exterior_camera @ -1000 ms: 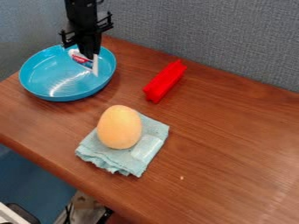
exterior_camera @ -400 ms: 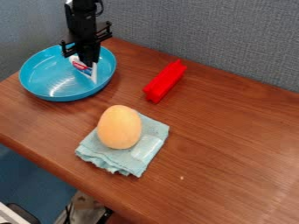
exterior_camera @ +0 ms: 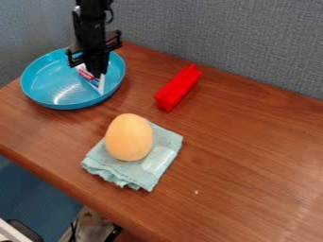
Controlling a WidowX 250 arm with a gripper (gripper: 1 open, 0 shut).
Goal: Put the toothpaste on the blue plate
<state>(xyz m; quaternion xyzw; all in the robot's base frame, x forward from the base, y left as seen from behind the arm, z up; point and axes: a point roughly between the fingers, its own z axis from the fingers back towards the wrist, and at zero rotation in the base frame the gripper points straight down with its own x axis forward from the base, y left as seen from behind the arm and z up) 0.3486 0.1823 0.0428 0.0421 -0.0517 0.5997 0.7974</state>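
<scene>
Hand [exterior_camera: 94,64] first: it hangs at the lower end of the black arm [exterior_camera: 93,19], over the upper part of the blue plate [exterior_camera: 57,87], its fingers pointing down and closed on the toothpaste [exterior_camera: 91,75]. The toothpaste, a small white tube with red and blue print, sits inside the outline of the plate, directly below the hand and partly covered by it; whether the tube touches the plate, I cannot tell. The plate is round and bright blue, with a raised rim, and most of it spreads to the image-left of the hand and below it.

Well apart from the hand, toward image-right, 1 red rectangular block [exterior_camera: 178,87] lies at a slant on the brown wooden table [exterior_camera: 246,142]. Below the hand in the view, nearer the camera, is 1 folded pale blue-green cloth [exterior_camera: 154,162] with 1 orange-tan egg-shaped object [exterior_camera: 128,137] resting on it — the cloth shows on both sides and below. Behind the hand and the table rises a gray, fabric-like wall [exterior_camera: 228,38].
</scene>
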